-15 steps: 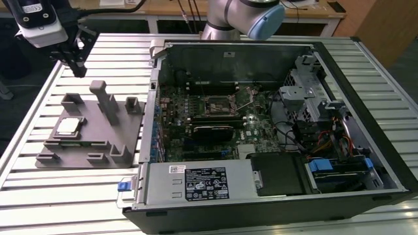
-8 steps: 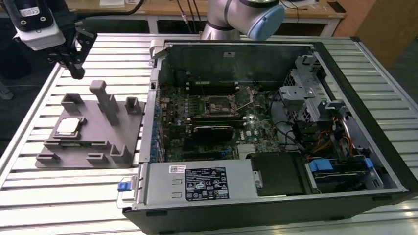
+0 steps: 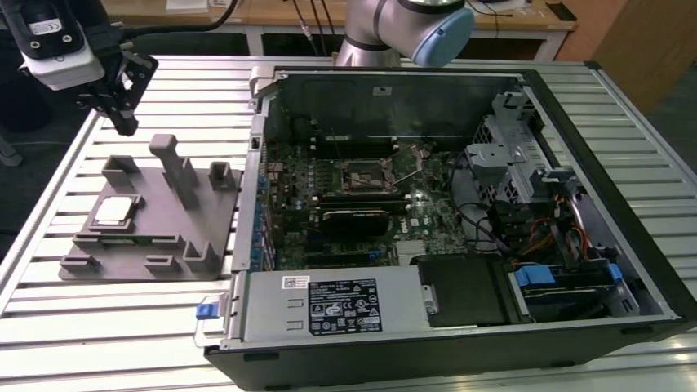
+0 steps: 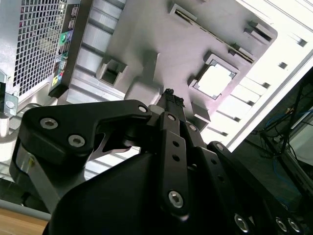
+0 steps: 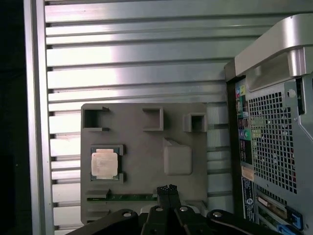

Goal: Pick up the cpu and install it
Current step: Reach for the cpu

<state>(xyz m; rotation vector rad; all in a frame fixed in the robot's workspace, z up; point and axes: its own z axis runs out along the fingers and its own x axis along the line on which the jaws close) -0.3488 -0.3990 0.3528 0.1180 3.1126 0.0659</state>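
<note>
Black fingers (image 5: pixel 162 192), pressed together and empty, hang above the grey fixture (image 5: pixel 142 147) cradling the cpu (image 5: pixel 104 163); their linkage hides one fixture edge.

No print can be made out. A printed label (image 3: pixel 344 307) is carried on the power supply (image 3: pixel 273 314), its lettering too small.

Qty on table (image 3: pixel 109 327): cpu (image 3: pixel 113 211) x1, grey fixture (image 3: pixel 136 249) x1, open PC case (image 3: pixel 436 359) x1. Inside case: mobo (image 3: pixel 286 175) x1, socket (image 3: pixel 364 174) x1, PSU (image 3: pixel 326 306) x1. Gripper (image 3: pixel 122 122) x1.
</note>
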